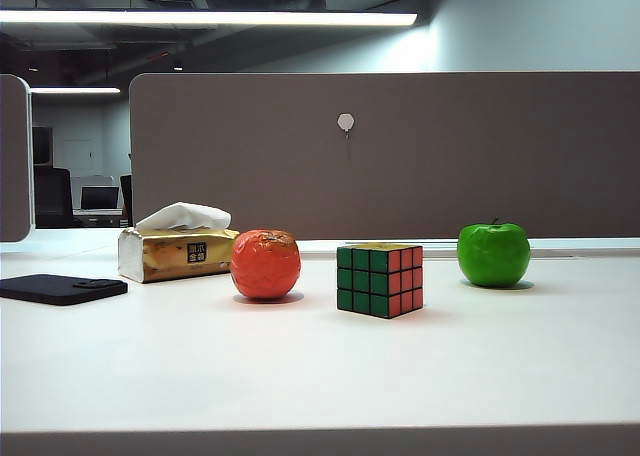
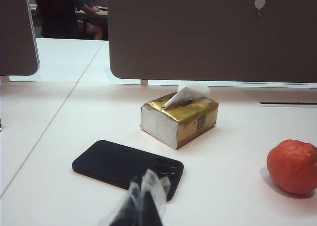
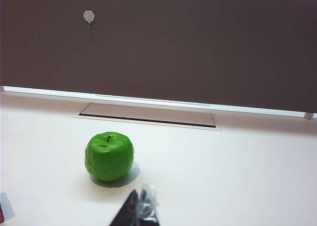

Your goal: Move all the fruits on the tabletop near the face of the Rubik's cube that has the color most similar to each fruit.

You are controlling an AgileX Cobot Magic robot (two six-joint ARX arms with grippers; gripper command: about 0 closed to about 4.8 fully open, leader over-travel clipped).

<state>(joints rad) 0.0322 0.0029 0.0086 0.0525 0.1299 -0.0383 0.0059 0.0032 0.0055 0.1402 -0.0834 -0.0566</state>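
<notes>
The Rubik's cube stands mid-tabletop, its green face turned to the front left, its red-pink face to the right and yellow on top. The wrinkled orange-red fruit rests left of the cube, on the green-face side. The glossy green apple sits farther back on the right, on the red-face side. My left gripper is shut and empty, high up and well short of a phone and the orange-red fruit. My right gripper is shut and empty, high up and well short of the apple. Neither gripper shows in the exterior view.
A gold tissue pack sits behind and left of the orange-red fruit. A black phone lies flat at the far left. A brown partition closes the back, with a cable slot in front of it.
</notes>
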